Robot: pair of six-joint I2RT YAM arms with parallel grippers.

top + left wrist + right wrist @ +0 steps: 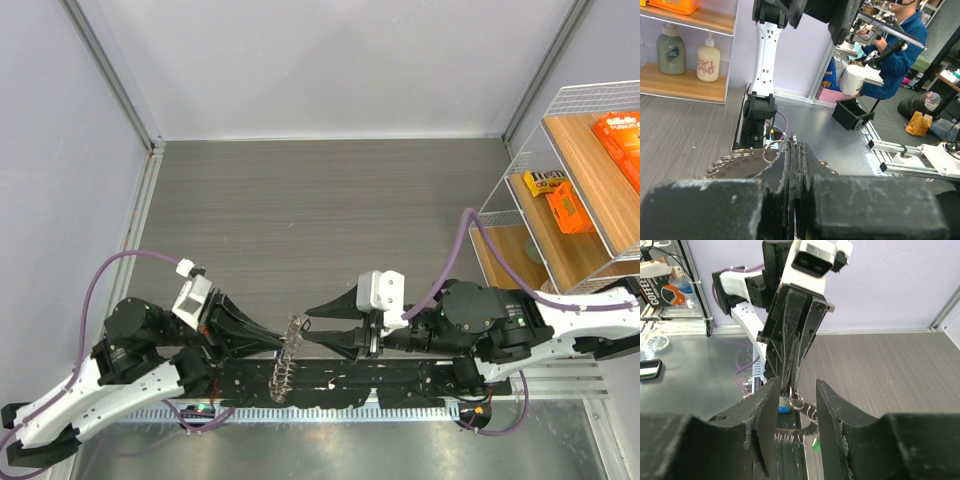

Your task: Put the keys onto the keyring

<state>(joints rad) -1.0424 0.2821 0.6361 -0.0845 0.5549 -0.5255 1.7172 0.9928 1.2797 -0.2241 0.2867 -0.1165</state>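
The keyring (286, 362), a toothed silvery ring, stands on edge above the table's near edge between the two arms. My left gripper (279, 341) is shut on its rim; in the left wrist view the fingers (805, 165) are pressed together over the ring (735, 165). My right gripper (310, 328) is open just right of the ring. In the right wrist view its jaws stand apart around the ring (801, 426), with small split rings (798, 402) between them. A green key head (815, 445) hangs below the ring, and a blue piece (783, 409) shows behind it. Other keys are hidden.
A white wire shelf (520, 190) with wooden boards stands at the right, holding orange boxes (622, 135) and a yellow packet (545, 182). A metal plate (330, 445) lies along the near edge. Grey walls close the left and back sides.
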